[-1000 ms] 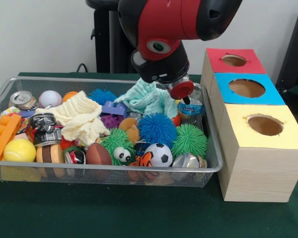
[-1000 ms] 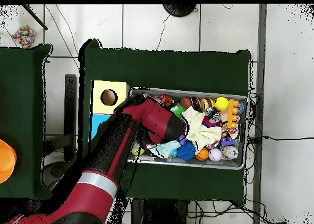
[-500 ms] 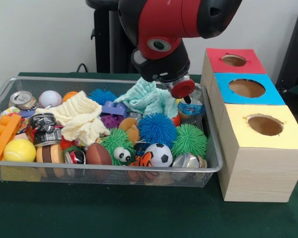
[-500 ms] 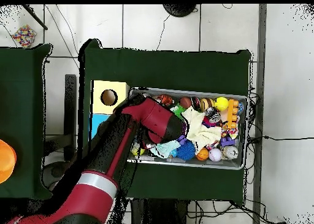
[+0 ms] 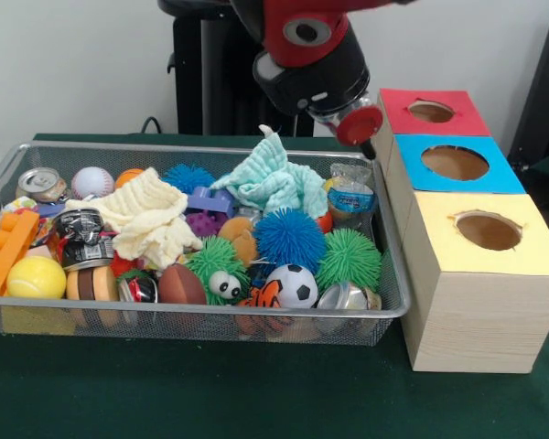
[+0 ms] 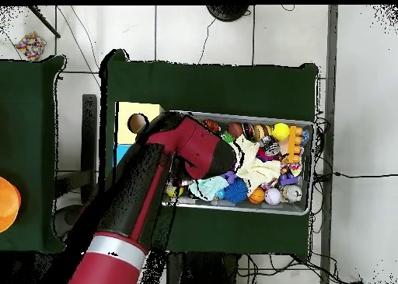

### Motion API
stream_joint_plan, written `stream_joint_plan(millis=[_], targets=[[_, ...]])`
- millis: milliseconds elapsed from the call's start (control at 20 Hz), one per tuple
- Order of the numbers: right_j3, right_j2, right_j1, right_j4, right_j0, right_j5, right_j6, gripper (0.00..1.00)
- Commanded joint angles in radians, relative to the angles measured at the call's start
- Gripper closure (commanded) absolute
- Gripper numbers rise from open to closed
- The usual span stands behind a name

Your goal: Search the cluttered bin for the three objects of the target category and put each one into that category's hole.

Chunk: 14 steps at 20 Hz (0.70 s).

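A wire bin (image 5: 395,306) holds a heap of toys: spiky balls in blue (image 5: 289,238) and green (image 5: 349,260), a soccer ball (image 5: 296,284), a baseball (image 5: 92,181), a yellow ball (image 5: 35,276), drink cans (image 5: 42,183), a mint cloth (image 5: 273,179), a cream cloth (image 5: 146,216) and a crushed plastic bottle (image 5: 351,195). My gripper (image 5: 362,133), with a red disc at its end, hangs above the bin's right rim, beside the red-topped box (image 5: 432,112). I see nothing in it. In the overhead view the arm (image 6: 186,145) hides it.
Three wooden boxes stand in a row right of the bin, each with a round hole: red top, blue top (image 5: 455,163), yellow top (image 5: 487,231). Overhead, the yellow box (image 6: 138,113) and bin rim (image 6: 309,166) show beside the arm. Green cloth covers the table (image 5: 256,384).
The arm has risen and swung right in the front view, from just over the mint cloth and bottle to above the bin's right rim near the red box.
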State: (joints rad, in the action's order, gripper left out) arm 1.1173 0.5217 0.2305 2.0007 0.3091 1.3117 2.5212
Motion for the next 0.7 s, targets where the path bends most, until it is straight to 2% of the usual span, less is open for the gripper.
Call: stream_joint_plan(millis=[50, 400, 700], targets=[[0.083, -0.049, 0.062, 0.039, -0.023, 0.139, 0.052, 1.0], [0.05, -0.026, -0.066, 0.073, 0.022, -0.042, 0.053, 1.0], [0.038, -0.011, -0.097, 0.065, 0.039, -0.101, 0.059, 1.0]])
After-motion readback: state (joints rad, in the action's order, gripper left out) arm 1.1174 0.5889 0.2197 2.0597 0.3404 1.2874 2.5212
